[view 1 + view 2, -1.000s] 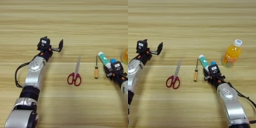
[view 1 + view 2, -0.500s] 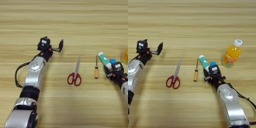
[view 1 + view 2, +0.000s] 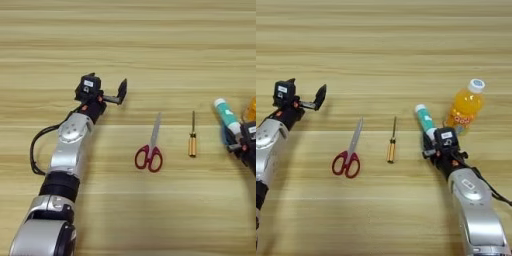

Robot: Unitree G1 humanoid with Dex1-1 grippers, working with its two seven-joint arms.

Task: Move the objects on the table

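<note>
Only the right eye view shows the whole orange-juice bottle (image 3: 466, 106); left gripper (image 3: 107, 90) gapes empty.

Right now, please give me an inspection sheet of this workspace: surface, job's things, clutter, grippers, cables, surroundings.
Surface: wooden table, light-brown planks, no spill seen.
Job's things: red-handled scissors lying flat, blades pointing away from the robot; small screwdriver to their right, apart from them; teal tube lying tilted; orange-juice bottle right of the tube, white cap on. A bit of blue shows under the right gripper; what it is cannot be told.
Clutter: nothing seen.
Grippers: left gripper open, holding nothing, left of the scissors. Right gripper at the near end of the tube.
Cables: black cable looping beside the left arm; another along the right arm.
Surroundings: nothing seen; the table fills both views.
</note>
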